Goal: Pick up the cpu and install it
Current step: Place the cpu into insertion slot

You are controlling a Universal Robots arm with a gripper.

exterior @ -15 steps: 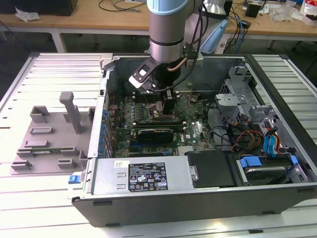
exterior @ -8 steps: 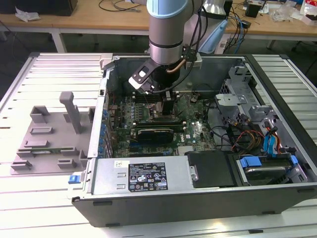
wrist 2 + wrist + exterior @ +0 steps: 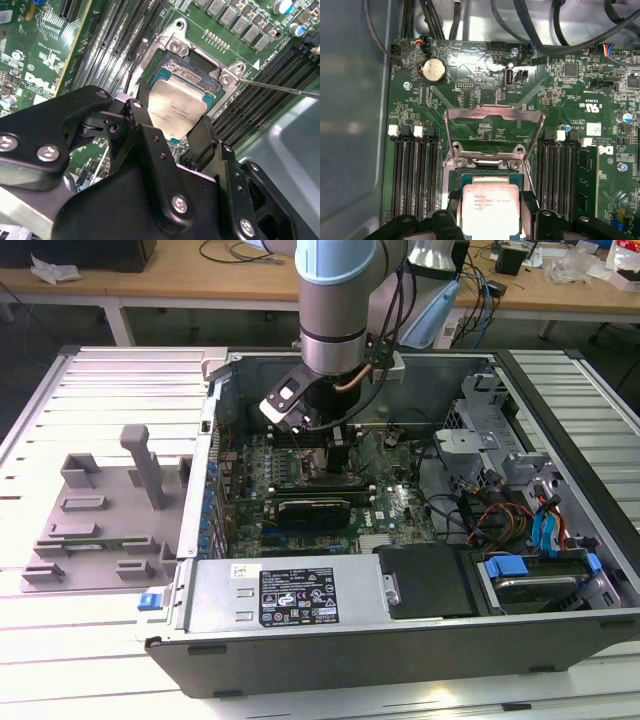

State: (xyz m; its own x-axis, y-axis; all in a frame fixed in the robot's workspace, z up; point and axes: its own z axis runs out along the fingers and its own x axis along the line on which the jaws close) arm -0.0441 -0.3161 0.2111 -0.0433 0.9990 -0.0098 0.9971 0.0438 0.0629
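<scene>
The cpu point(image 3: 176, 112) bore a smooth, dull silvery metal lid with a green rim; the gripper point(image 3: 172, 122) was matt black with bright metal screws point(image 3: 180, 204); the socket frame point(image 3: 492, 114) was bare shiny metal, the motherboard point(image 3: 470, 65) glossy green

Printed matter, by carrier:
- cpu point(image 3: 490, 207) lid, first wrist view: few lines of fine dark print showing, too small for reading.
- motherboard point(image 3: 485, 100): white silkscreen lettering and logo marks running beside slots; small white sticker point(image 3: 593, 128) sitting among them.
- power supply point(image 3: 215, 592), exterior view: black-and-white label point(image 3: 299, 600) facing up, print not resolving.
</scene>
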